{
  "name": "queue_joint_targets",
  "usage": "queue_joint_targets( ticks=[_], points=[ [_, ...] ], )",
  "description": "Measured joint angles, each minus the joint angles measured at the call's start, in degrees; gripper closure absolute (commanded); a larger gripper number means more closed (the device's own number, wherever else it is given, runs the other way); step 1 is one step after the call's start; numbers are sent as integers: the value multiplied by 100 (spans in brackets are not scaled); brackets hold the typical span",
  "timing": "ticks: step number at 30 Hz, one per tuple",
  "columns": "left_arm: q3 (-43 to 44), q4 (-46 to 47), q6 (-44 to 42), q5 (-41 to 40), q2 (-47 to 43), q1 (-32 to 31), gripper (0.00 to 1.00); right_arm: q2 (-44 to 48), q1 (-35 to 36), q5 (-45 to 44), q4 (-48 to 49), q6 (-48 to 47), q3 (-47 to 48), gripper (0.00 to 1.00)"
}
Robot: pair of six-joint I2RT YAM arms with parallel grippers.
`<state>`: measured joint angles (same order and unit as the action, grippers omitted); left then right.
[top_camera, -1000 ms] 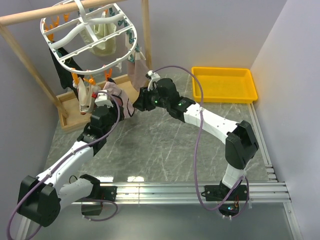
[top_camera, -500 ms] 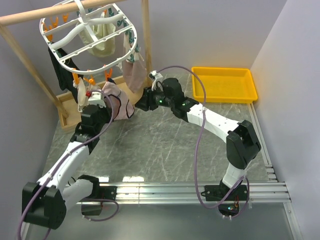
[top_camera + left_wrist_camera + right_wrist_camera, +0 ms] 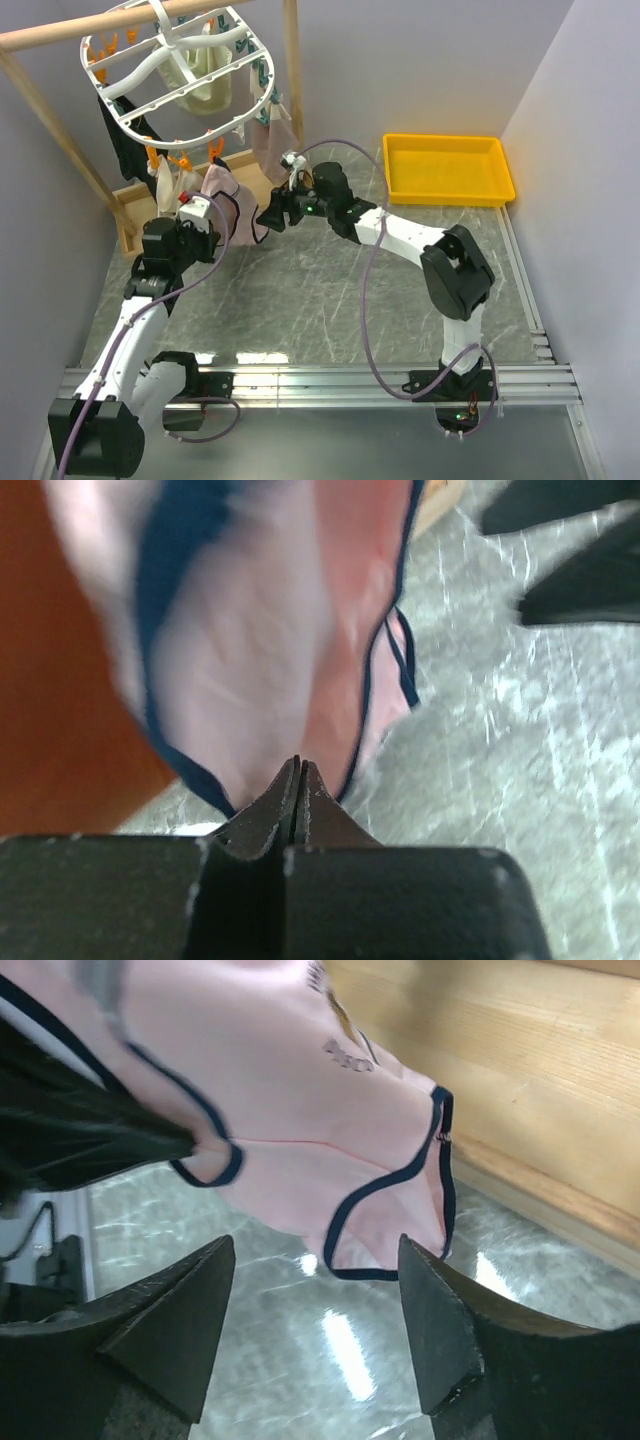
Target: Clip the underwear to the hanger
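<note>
Blurred underwear [image 3: 250,670], upper part cropped.

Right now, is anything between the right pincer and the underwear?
Nothing visible. The open right pincer faces the underwear directly, with only a bare gap between them. The left pincer is shut on the fabric's edge.
</note>
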<state>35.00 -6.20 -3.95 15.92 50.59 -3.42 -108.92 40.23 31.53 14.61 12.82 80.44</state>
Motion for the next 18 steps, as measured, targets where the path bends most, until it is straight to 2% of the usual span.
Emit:
queue_joint_targets(
  ticks=[13,16,18],
  points=[
    [188,-409,-498,654,94,542,100,-1215,0,144,455,20,977,24],
    [227,-468,-525,748,101,636,100,-1416,0,153,553,61,1115,26],
    [243,-498,-525,826,101,673,100,-1508,0,151,570,81,1152,37]
  ],
)
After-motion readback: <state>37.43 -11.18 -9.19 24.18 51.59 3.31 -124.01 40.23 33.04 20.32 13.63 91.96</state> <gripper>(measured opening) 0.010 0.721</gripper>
